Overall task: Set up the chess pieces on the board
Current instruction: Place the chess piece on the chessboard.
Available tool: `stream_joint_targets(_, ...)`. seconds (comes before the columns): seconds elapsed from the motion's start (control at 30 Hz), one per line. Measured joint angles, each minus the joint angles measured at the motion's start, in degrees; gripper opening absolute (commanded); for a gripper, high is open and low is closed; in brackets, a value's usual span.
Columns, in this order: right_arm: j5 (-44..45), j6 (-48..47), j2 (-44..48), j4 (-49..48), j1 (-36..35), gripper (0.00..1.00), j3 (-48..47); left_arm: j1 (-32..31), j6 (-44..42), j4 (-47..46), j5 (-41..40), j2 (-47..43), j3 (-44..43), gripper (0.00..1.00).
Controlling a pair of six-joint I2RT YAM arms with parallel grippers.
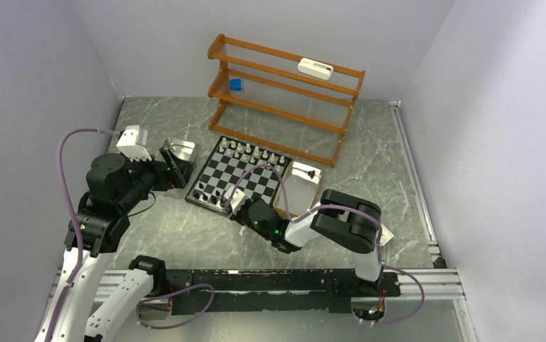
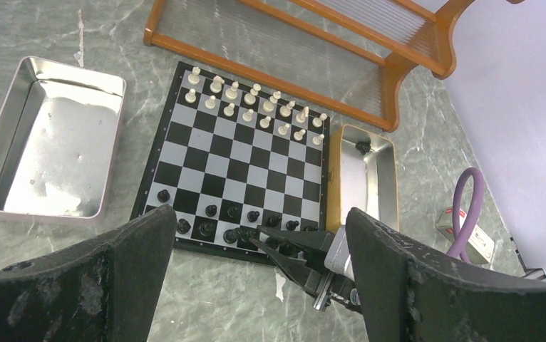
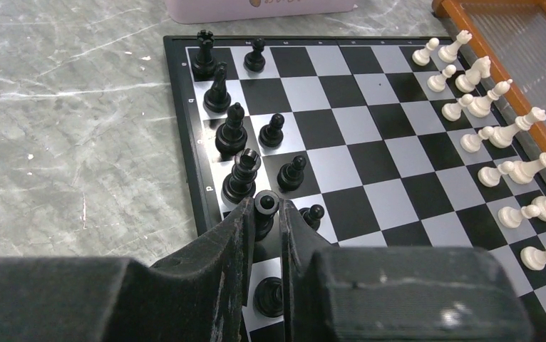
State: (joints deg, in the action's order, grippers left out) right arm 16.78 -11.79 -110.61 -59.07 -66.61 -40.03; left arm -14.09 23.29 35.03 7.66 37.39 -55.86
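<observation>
Black piece [image 3: 266,204] pinched in the right tool [image 3: 266,215], at the near edge of the board [image 3: 391,153]
It's upright with its square straight below (in line with the other black pieces [image 3: 231,132]), so the right arm is nearer; the left tool [image 1: 175,168] gapes wide, well off to the side.

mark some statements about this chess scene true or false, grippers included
1. The right gripper is shut on a black piece at the near edge of the board. True.
2. The left gripper holds a white piece. False: it is open and holds nothing.
3. The white pieces stand in two rows on the board's side nearest the wooden rack. True.
4. Every black piece is on the board. False: a lone black piece sits in the tray right of the board.
</observation>
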Motion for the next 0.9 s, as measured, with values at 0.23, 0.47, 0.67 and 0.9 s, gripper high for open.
stream_joint_targets(0.23,0.37,-0.07,0.22,0.28,-0.17,0.21,0.04,0.0,0.0,-0.02,0.0,0.07,0.0,0.93)
stream_joint_targets(0.47,0.42,-0.07,1.51,0.96,-0.26,0.21,0.35,0.0,0.0,-0.04,0.02,0.17,0.0,0.93)
stream_joint_targets(0.67,0.42,-0.04,2.67,2.34,-0.26,0.21,0.35,0.0,0.0,-0.04,0.02,0.17,0.0,0.93)
stream_joint_targets(0.9,0.66,0.02,2.69,4.13,-0.5,0.21,0.35,0.0,-0.13,-0.04,0.02,0.15,0.0,0.93)
